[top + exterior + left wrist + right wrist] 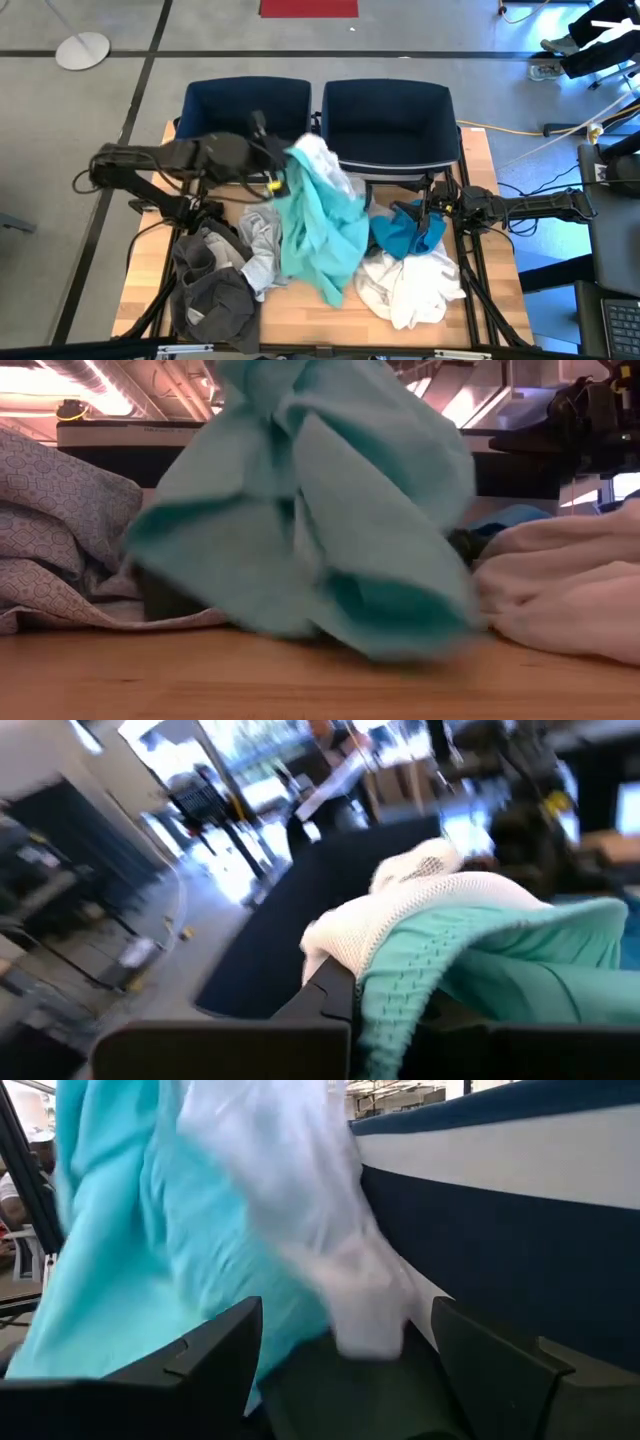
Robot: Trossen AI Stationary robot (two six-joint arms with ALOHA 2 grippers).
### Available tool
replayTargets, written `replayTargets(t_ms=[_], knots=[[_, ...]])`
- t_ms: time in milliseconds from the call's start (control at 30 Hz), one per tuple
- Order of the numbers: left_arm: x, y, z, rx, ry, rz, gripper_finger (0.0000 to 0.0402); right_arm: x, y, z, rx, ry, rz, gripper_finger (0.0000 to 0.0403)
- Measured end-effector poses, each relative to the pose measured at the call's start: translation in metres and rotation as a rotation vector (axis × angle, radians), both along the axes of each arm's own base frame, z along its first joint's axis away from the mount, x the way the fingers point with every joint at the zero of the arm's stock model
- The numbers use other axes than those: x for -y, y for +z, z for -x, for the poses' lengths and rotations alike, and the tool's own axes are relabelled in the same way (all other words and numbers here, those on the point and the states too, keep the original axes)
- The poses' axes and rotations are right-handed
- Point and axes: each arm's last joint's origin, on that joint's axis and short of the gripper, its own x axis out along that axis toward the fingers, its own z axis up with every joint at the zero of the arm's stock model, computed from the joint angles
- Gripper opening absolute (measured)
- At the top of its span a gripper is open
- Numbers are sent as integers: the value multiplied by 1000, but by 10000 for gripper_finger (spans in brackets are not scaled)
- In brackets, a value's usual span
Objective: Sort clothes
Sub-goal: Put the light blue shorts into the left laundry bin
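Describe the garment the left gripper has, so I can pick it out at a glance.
Start at the two navy bins. Just in front of their shared edge, the left gripper is shut on the turquoise garment, draped down mid-table. Its white mesh lining shows on top.

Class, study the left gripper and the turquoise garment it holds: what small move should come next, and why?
Probably carry it a little farther over the left bin and let go. The left gripper is shut on the turquoise garment, lifted at that bin's front edge, but most of the cloth hangs over the table. The right gripper waits open.
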Motion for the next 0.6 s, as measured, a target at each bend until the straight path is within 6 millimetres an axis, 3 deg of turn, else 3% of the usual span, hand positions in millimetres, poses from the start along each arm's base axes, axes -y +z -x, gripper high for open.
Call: replayTargets(t_ms=[267,600], knots=[[-30,37,24,202,101,-127,4,0,0,0,0,0,0,294],[-52,85,62,475,279,-388,3,0,0,0,-1,0,1,294]])
